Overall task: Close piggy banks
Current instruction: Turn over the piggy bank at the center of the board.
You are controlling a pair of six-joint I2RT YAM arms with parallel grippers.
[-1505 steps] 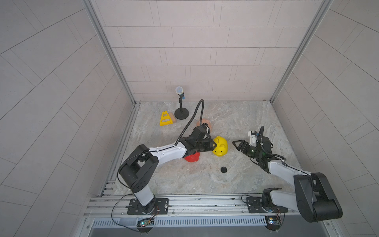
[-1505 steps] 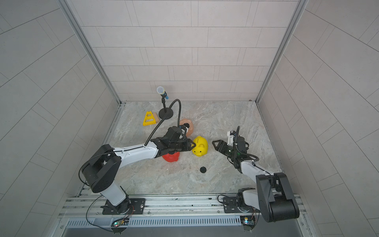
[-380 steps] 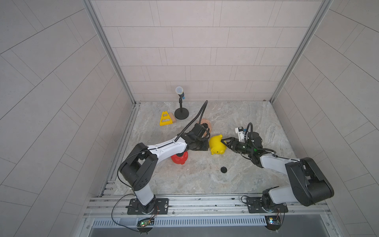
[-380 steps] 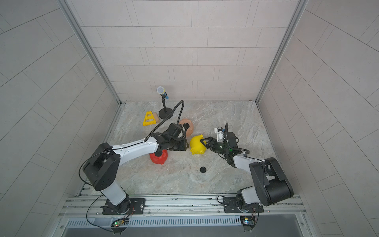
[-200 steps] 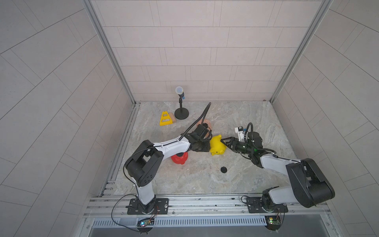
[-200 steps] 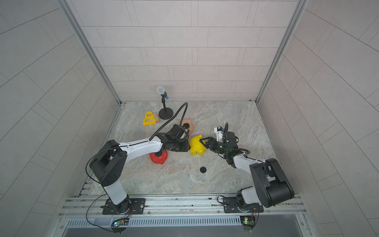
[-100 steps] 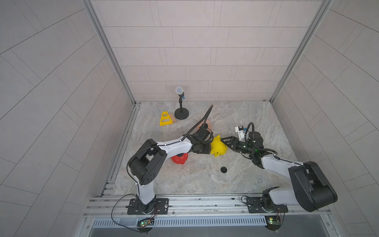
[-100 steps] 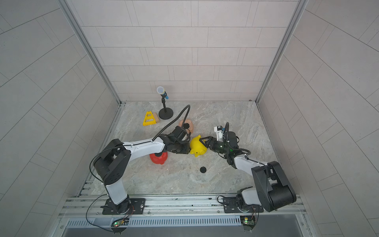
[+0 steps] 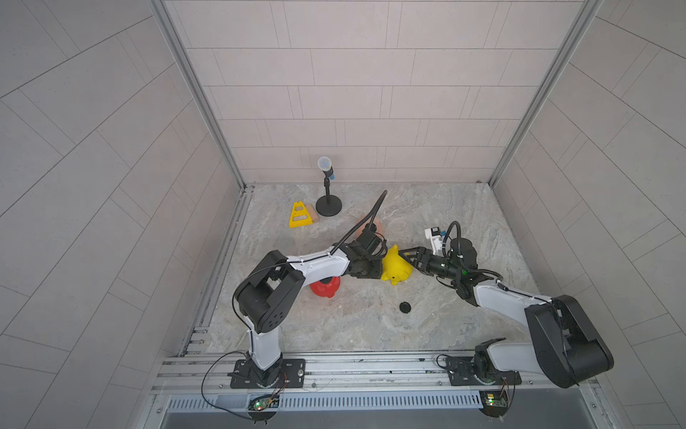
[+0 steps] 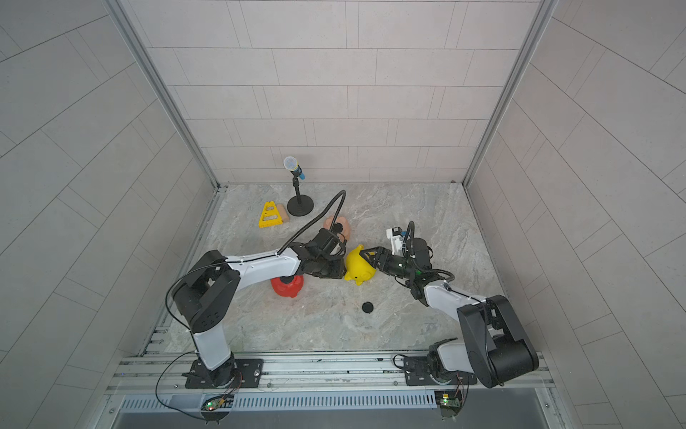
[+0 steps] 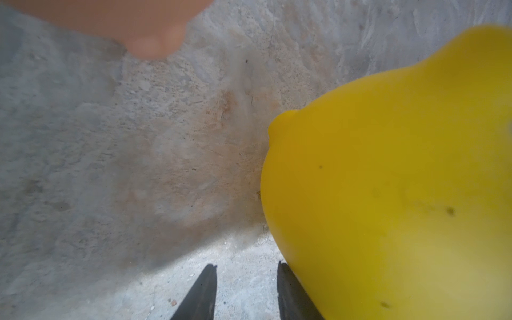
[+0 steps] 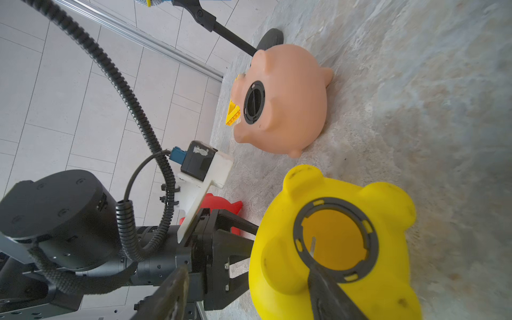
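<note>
Marble tabletop (image 9: pixel 371 327): left end effector (image 11: pixel 245 267) has shifted against yellow pig (image 11: pixel 388 194).

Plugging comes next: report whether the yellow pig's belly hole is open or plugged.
Open. The right wrist view shows the yellow piggy bank with its black belly ring framing bare yellow interior, no plug.

bench top (image 9: pixel 445 208): grey marbled slab | far-left corner: yellow triangle frame (image 9: pixel 299 216), tan block (image 9: pixel 313 216) right up against it, mic stand (image 9: pixel 328 206) just beside | middle: peach pig (image 12: pixel 288 105) on its back and yellow pig (image 9: pixel 396 265) tipped on its side, red pig (image 9: pixel 326 288) leftward | front-ish: black plug (image 9: pixel 405 307) all by itself
</note>
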